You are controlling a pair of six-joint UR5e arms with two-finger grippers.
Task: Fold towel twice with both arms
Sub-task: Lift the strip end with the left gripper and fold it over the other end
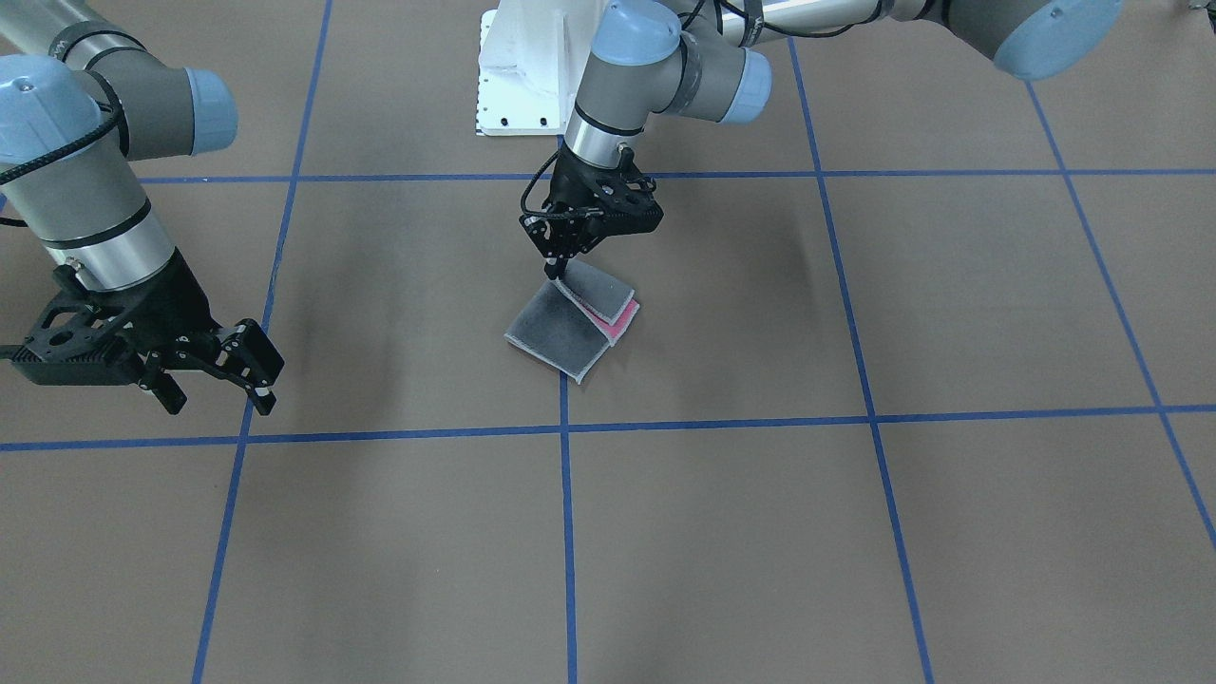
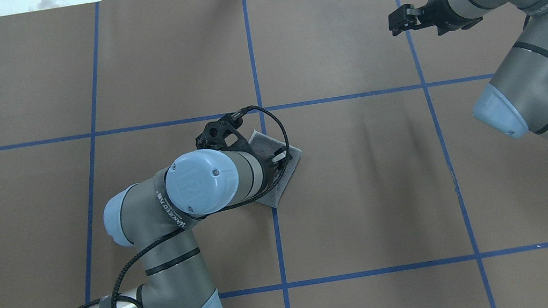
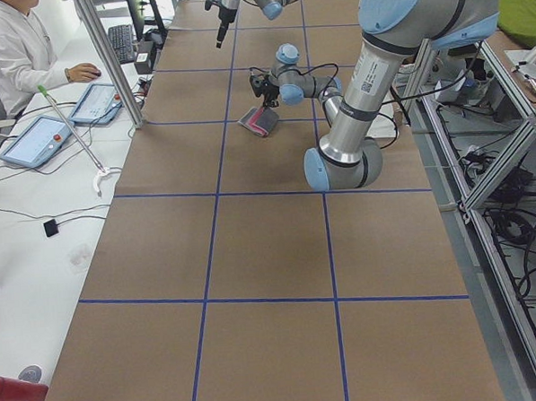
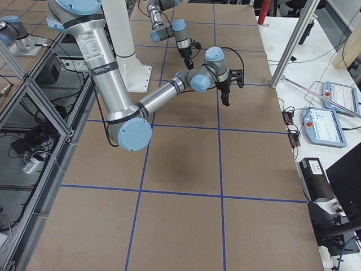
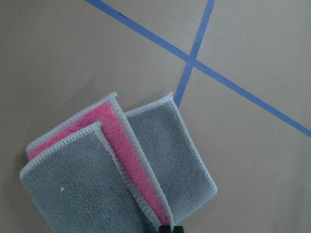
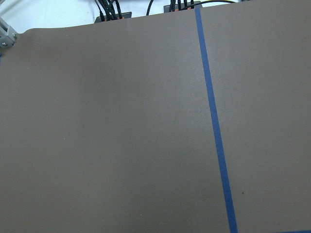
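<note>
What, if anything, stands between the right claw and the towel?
Nothing visible does. Between the open right claw and the towel lies only bare table with blue tape lines. The left claw sits at the towel's corner nearest the robot's base, off that line.

My table (image 1: 760, 532) is brown, crossed by blue tape lines (image 1: 567, 532). The folded towel (image 1: 556, 332) lies across one line, grey outermost with a pink strip showing. The white pedestal (image 1: 518, 76) stands at my edge.
</note>
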